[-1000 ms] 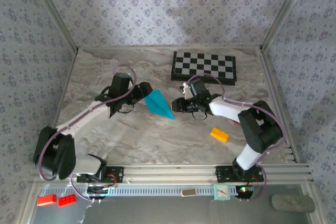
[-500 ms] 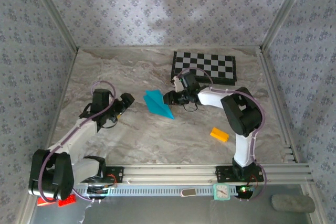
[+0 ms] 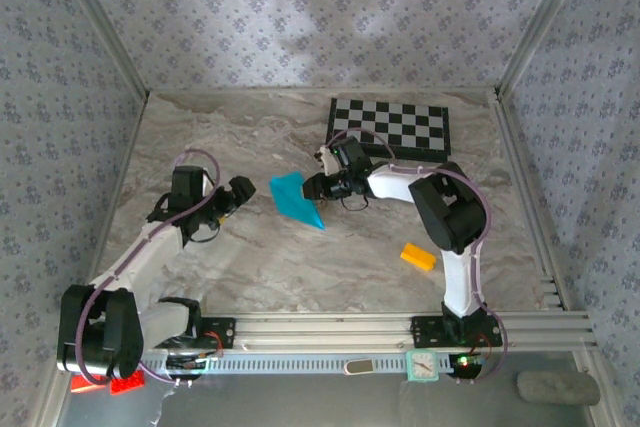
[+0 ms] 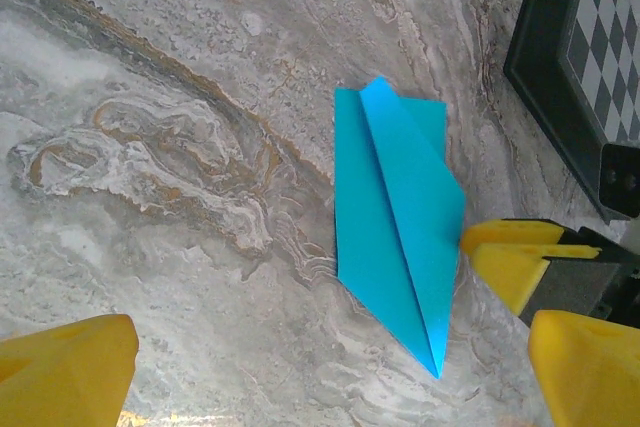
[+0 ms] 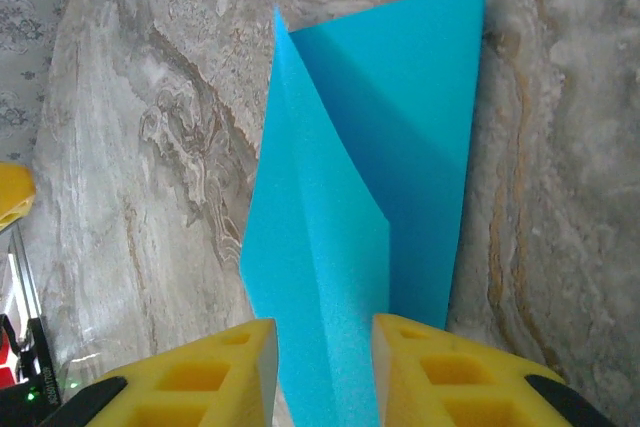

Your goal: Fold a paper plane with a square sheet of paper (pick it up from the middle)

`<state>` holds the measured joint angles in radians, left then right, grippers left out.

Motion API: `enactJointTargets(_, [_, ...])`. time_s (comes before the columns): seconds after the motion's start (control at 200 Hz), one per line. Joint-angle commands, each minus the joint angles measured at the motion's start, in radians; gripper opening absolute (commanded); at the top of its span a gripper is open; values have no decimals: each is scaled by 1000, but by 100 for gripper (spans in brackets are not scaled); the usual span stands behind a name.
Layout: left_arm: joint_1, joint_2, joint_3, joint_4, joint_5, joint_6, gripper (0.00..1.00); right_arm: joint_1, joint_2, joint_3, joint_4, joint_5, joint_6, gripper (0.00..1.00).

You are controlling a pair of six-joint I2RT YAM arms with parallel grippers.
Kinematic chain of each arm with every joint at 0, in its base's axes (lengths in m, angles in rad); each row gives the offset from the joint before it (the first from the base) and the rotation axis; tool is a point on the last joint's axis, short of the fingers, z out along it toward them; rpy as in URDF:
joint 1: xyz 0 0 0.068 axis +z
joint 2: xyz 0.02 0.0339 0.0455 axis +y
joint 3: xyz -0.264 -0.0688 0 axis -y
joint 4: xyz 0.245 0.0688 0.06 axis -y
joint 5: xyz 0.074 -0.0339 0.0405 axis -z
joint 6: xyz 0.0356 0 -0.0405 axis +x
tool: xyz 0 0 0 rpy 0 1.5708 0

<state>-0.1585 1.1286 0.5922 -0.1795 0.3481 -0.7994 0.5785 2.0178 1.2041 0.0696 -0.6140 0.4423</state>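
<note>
The paper plane (image 3: pixel 296 199) is seen lying on the marbled worktop (image 3: pixel 250 277), about midway between the left and right edges and somewhat nearer the far edge than the near one. It is folded into a narrow, kite-shaped dart with a centre crease. Its point is turned toward the near edge and a little to the right, and its blunt end toward the far edge.

The right gripper (image 3: pixel 312 187) is set against the plane's right-hand side. In the right wrist view its yellow fingers (image 5: pixel 235 357) are parted by a narrow gap, not closed together, and the blue paper runs into that gap. In the left wrist view one of these fingers (image 4: pixel 505 247) is seen touching the plane's edge.

The left gripper (image 3: pixel 238 193) is held to the left of the plane, apart from it. Its fingers (image 4: pixel 60 367) are spread wide and nothing is held. In its own wrist view the plane lies ahead, between the two fingers.

A chessboard (image 3: pixel 390 127) is laid along the far edge, right of the middle, just beyond the right gripper. A small yellow-orange block (image 3: pixel 419 257) lies well apart from the plane, toward the near right corner.
</note>
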Motion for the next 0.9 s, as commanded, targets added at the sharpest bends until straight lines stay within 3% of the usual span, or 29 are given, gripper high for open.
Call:
enactJointTargets(0.0, [7, 2, 5, 10, 8, 36, 100, 0, 22, 36, -15, -8, -33, 30])
enactJointTargets(0.365, [8, 47, 16, 39, 36, 40, 100, -3, 35, 57, -27, 32, -48, 30])
enactJointTargets(0.72, [7, 76, 29, 54, 35, 37, 100, -11, -56, -72, 68, 166, -7, 40])
enactJointTargets(0.895, [7, 100, 38, 60, 46, 39, 100, -5, -29, -67, 89, 138, 0, 37])
